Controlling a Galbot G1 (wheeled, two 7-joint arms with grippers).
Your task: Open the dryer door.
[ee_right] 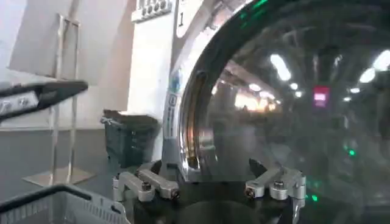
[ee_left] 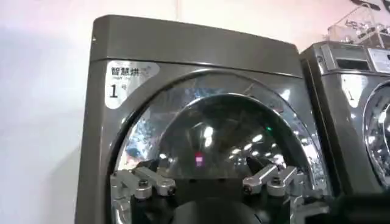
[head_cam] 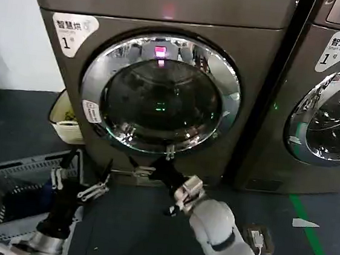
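Just above right end effector (head_cam: 161, 163) — shut dryer door (head_cam: 161, 93).

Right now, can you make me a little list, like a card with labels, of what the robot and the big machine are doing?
Machine: dryer with a number 1 sticker
Door: round dryer door, shut
Right gripper: right gripper, open, low in front of the door's bottom edge, not holding anything
Left gripper: left gripper, open, lower and to the left, near the basket
Basket: grey laundry basket on the floor at the left
Neighbour: second machine on the right, door shut
Job status: door not yet opened
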